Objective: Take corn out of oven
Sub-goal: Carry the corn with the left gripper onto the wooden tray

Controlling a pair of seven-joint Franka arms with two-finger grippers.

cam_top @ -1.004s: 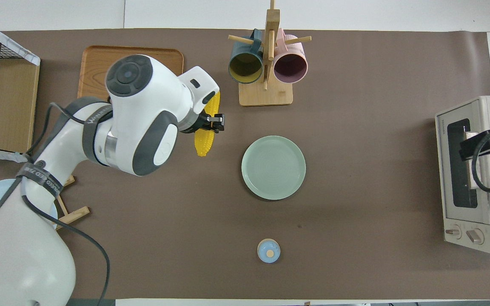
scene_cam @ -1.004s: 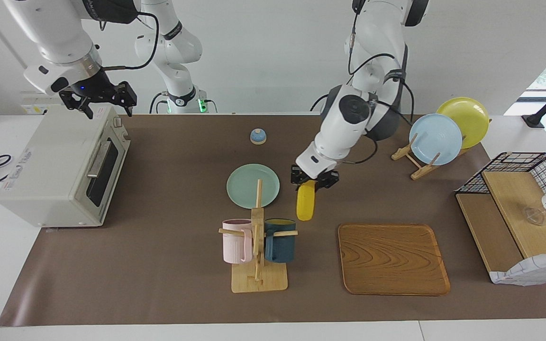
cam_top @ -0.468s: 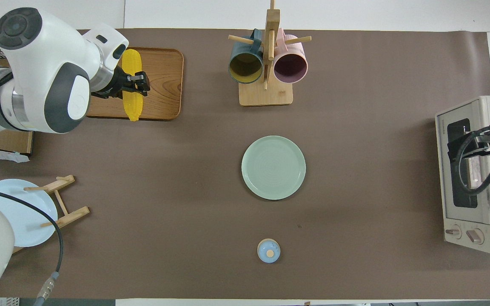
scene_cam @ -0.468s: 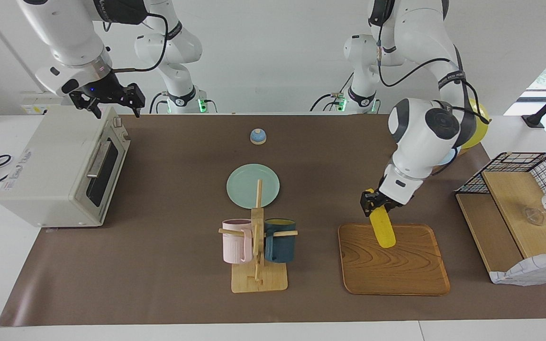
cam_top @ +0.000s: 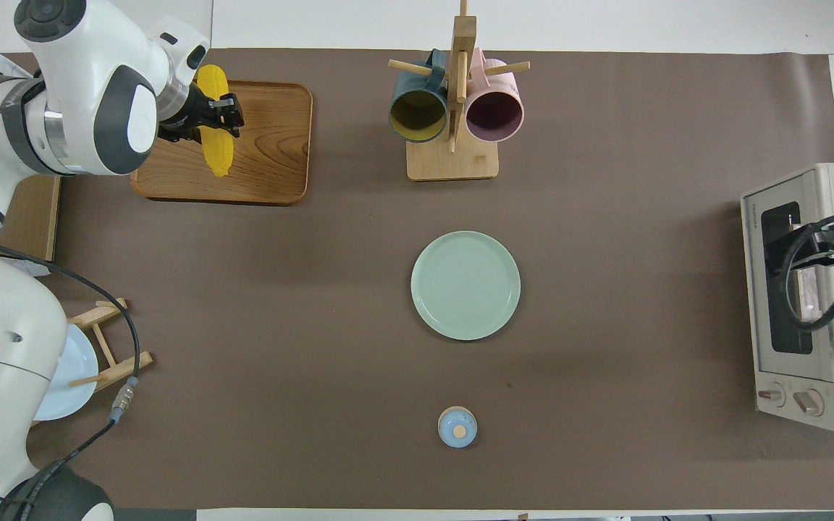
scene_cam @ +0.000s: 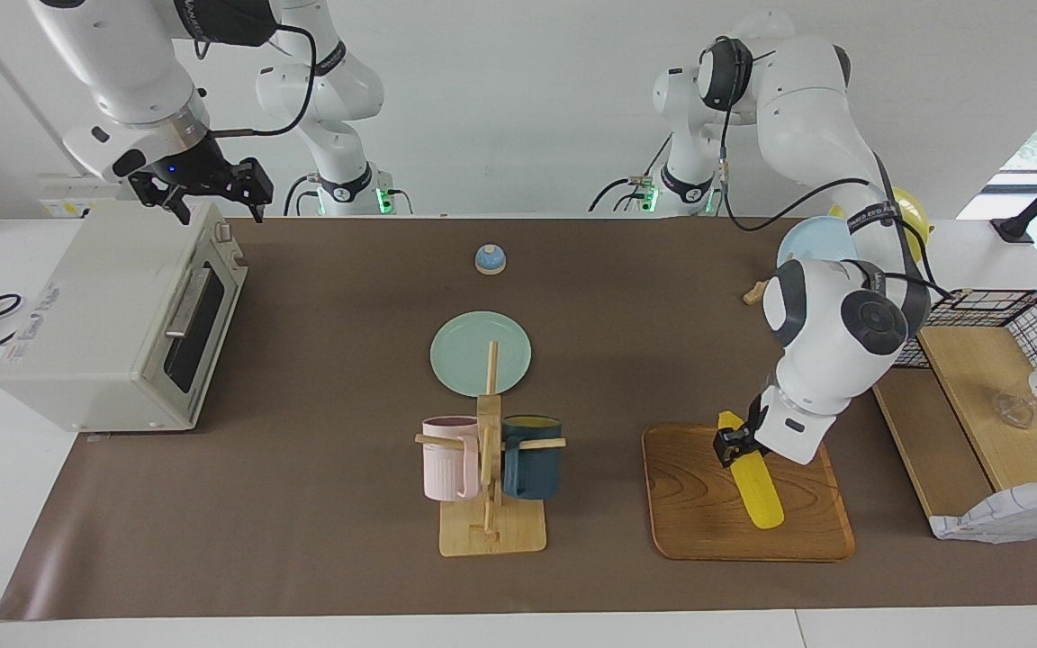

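Corn [scene_cam: 752, 480] is out of the oven, clamped in the left tool [scene_cam: 733, 445] near the cob's thicker end, tilted, over the wooden tray [scene_cam: 698, 504]. Lower tip is at or just above the tray surface; contact can't be told. In the overhead view the corn [cam_top: 216, 137] sits over the part of the tray [cam_top: 272, 159] toward the left arm's end of the table, with the left tool [cam_top: 218, 116] across it.

Tray lies near the table edge farthest from the robots, toward the left arm's end.

Oven [scene_cam: 113, 324] stands at the right arm's end of the table, door closed, dark window and bar handle facing the table's middle. Right tool [scene_cam: 208, 189] hangs over the middle of the oven's top, fingers apart, holding nothing. In the overhead view only part of it [cam_top: 815, 242] shows over the oven [cam_top: 808, 304].

Green plate [scene_cam: 481, 353] at mid-table. Mug rack [scene_cam: 490, 468] with pink mug [scene_cam: 449, 468] and dark blue mug [scene_cam: 532, 454] is farther from the robots than the plate. Small blue bell [scene_cam: 490, 259] sits near the robots' edge. Plate stand with a light blue plate [scene_cam: 811, 243] and wire basket shelf [scene_cam: 987, 396] at the left arm's end.
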